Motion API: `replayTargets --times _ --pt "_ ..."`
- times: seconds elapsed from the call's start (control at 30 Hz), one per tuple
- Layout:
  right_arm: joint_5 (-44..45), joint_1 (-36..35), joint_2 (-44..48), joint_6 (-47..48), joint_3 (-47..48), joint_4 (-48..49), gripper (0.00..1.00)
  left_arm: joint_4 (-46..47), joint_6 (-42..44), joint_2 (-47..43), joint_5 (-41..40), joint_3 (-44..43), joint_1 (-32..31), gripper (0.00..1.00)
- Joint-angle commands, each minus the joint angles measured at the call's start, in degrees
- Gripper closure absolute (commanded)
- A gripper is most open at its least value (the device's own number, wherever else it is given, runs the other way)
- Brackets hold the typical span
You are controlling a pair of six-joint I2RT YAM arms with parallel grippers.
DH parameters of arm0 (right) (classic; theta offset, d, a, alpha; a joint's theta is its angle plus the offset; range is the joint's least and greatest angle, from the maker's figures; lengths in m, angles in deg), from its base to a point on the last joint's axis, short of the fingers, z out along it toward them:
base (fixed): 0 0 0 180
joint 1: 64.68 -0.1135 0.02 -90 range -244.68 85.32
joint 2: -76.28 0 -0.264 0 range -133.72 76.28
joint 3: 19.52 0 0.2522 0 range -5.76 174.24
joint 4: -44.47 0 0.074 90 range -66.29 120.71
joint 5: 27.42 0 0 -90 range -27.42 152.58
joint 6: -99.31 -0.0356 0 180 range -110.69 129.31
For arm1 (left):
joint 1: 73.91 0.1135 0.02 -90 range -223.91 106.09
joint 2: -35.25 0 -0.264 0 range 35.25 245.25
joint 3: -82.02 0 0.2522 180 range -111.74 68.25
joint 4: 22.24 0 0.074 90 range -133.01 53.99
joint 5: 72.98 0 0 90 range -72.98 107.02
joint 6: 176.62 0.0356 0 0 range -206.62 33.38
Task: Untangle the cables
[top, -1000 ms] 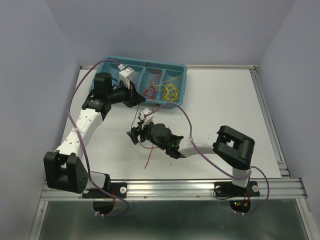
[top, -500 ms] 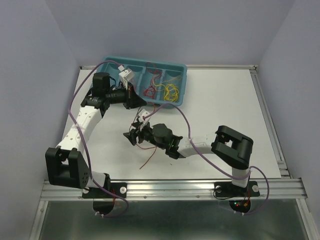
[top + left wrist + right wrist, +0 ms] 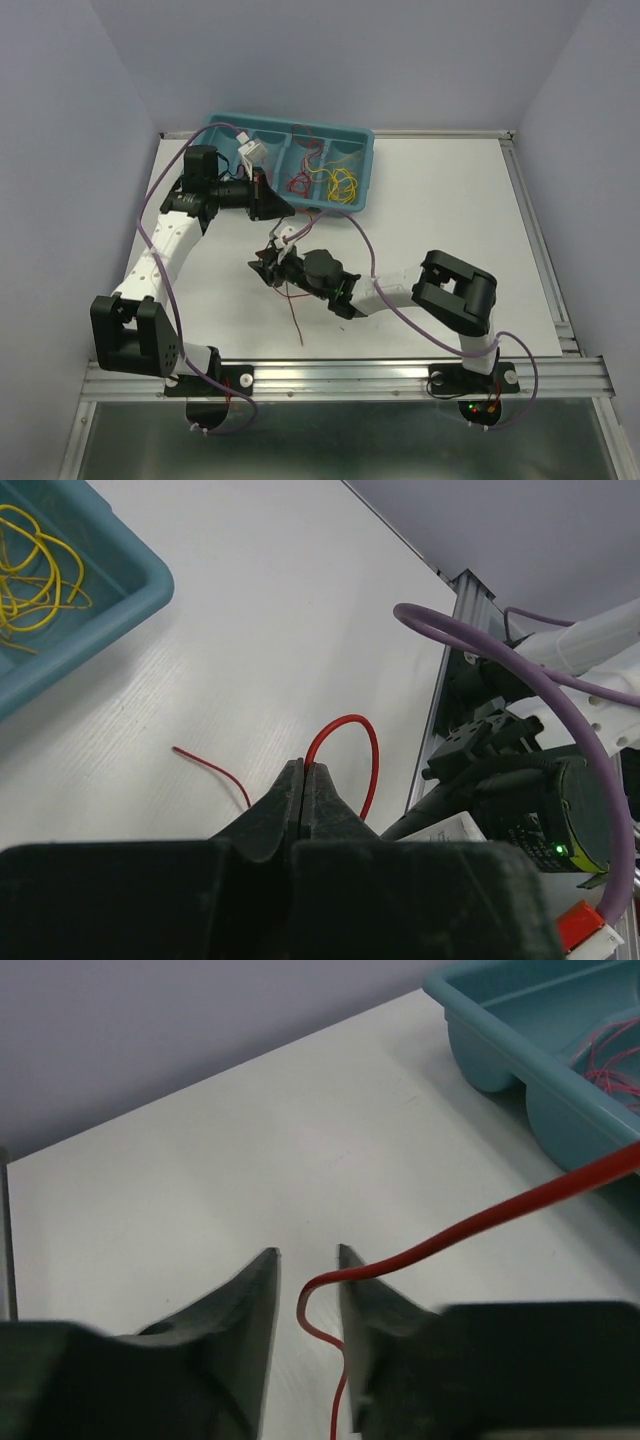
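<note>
Just in front of the teal tray (image 3: 368, 165), a red cable (image 3: 372, 765) is pinched in the closed left gripper (image 3: 303, 770). The same cable is straddled, not clamped, by the parted right gripper (image 3: 305, 1256) over the white table (image 3: 450, 220). Other cables (image 3: 335, 182) are kept in the tray.

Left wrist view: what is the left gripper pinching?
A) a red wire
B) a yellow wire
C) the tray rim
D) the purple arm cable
A: the left gripper has its jaws pressed together on a red wire, which arcs up out of the tip and back down beside it.
</note>
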Motion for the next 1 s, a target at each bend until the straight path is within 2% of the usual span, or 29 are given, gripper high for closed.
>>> replayTargets --times 0.0,0.1,0.2,0.37,0.47,0.6,0.7,0.77,0.93,0.97 --pt "-3.4 -0.6 4.1 1.0 -1.2 6.6 0.99 0.3 -0.6 -0.3 3.7 -3.8 1.0 1.0" --pt "-4.1 -0.6 10.3 -0.3 -5.2 6.5 0.99 5.3 -4.1 0.4 -1.5 -4.4 2.1 1.0" --pt "-2.6 -0.5 14.1 -2.2 -7.1 3.6 0.99 6.2 -4.2 3.4 -6.5 -6.2 2.7 1.0" --pt "-1.1 0.4 18.8 -1.9 -2.9 -4.6 1.0 5.4 -4.8 11.7 -8.4 -13.5 2.9 1.0" --pt "-4.2 3.7 19.4 -3.7 0.4 -8.2 1.0 4.9 -4.9 15.1 -10.9 -17.8 3.4 1.0" --pt "-13.5 12.9 16.7 -11.5 7.0 -13.2 1.0 6.8 -7.0 22.1 -15.0 -22.5 4.9 1.0" --pt "-20.3 16.9 14.2 -14.7 12.7 -14.2 1.0 8.2 -8.0 27.0 -19.5 -27.6 5.6 1.0" --pt "-24.4 19.5 11.5 -15.1 17.4 -14.4 0.99 8.5 -8.1 29.4 -22.8 -32.1 5.9 1.0" --pt "-29.1 22.7 5.3 -12.0 27.2 -14.2 0.99 8.7 -11.2 37.2 -22.9 -41.9 6.8 1.0" --pt "-31.1 23.3 2.4 -11.9 31.7 -14.2 0.99 9.0 -11.8 38.8 -22.3 -44.9 7.0 1.0"
